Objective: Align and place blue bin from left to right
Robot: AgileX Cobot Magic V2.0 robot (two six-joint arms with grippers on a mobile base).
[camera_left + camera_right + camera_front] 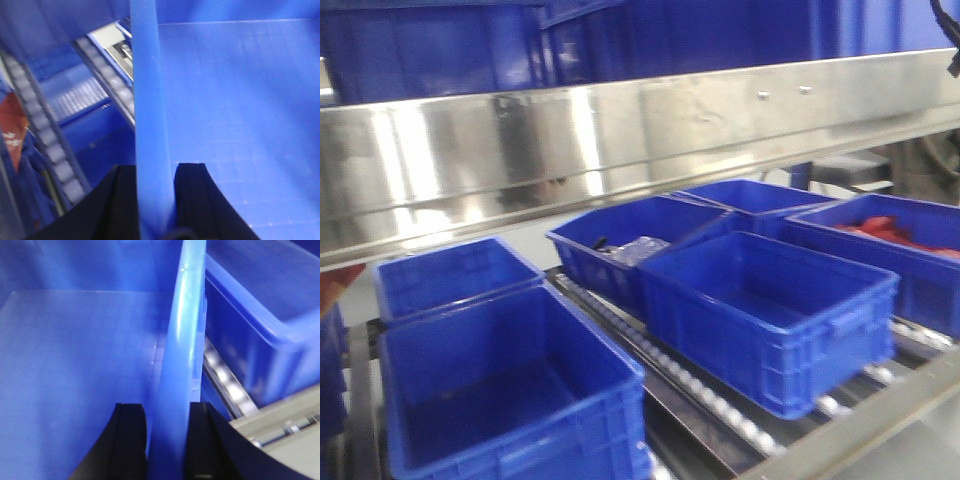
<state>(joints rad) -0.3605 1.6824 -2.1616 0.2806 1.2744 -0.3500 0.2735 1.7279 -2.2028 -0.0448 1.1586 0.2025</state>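
Left claw is clamped on a blue bin wall, bin floor off to its right. Right claw pinches a bin wall too, rollers just beside.

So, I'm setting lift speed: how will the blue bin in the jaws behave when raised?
Blue bin is probably stiff: its wall looks thick, moulded. Likely light, as the floor in view is bare. The glossy rim might slip slightly between the jaws.
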